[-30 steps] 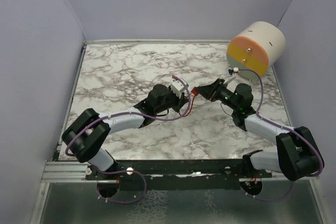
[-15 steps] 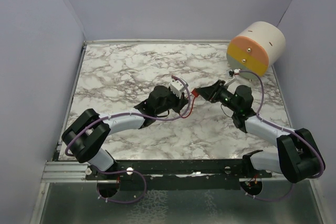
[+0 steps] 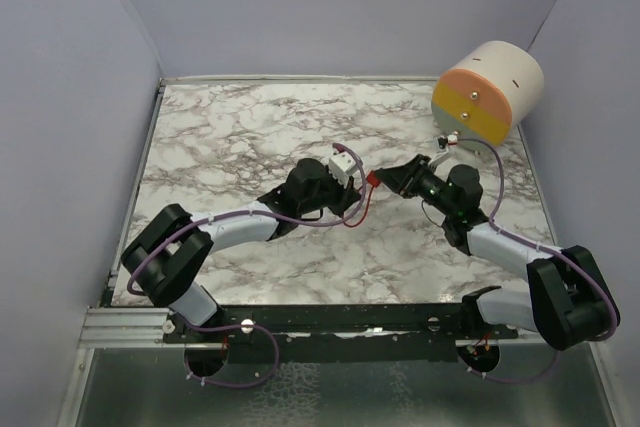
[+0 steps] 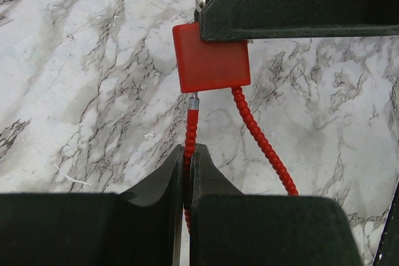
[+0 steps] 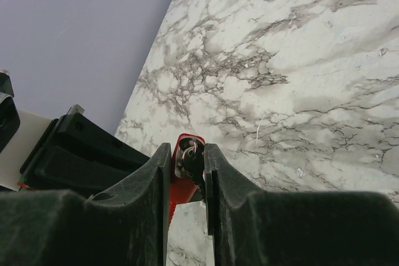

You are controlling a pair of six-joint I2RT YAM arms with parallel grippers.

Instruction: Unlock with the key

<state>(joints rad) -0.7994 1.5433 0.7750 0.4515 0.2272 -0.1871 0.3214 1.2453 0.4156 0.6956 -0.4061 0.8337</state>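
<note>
Lock: a small red block (image 4: pixel 212 57), squarish with rounded corners and plain-faced. In the top view it sits near the middle of the table, just toward 3 o'clock from centre, between the tips of the two grippers.
Cable: a red ribbed cord (image 4: pixel 262 141) serves as the shackle. In the left wrist view two strands leave the block's 6 o'clock edge. One has a small metal collar and runs straight down, and the other slants off toward 5 o'clock.
Key: a dark head with a bit of bright metal ring (image 5: pixel 189 152) sits at the block's end. The blade itself is hidden.
Left gripper: (image 4: pixel 187 160) clenched on the cable strand with the collar, just under the block. Its fingers meet with only the cord between them.
Right gripper: (image 5: pixel 187 154) closed narrowly on the red block's edge, by the key. The rest of the block shows just beyond its fingertips and one finger covers the block's 12 o'clock edge.
Table: white marble with grey veining (image 3: pixel 230 127).
Drum: a cream cylinder (image 3: pixel 487 90) lying on its side at 1 o'clock, with its round face in orange, yellow and grey-green bands. It is well apart from the lock.
Walls: plain lilac panels (image 3: pixel 330 7) on three sides.
In the way: each gripper's fingers hide part of the lock from the other wrist camera.
</note>
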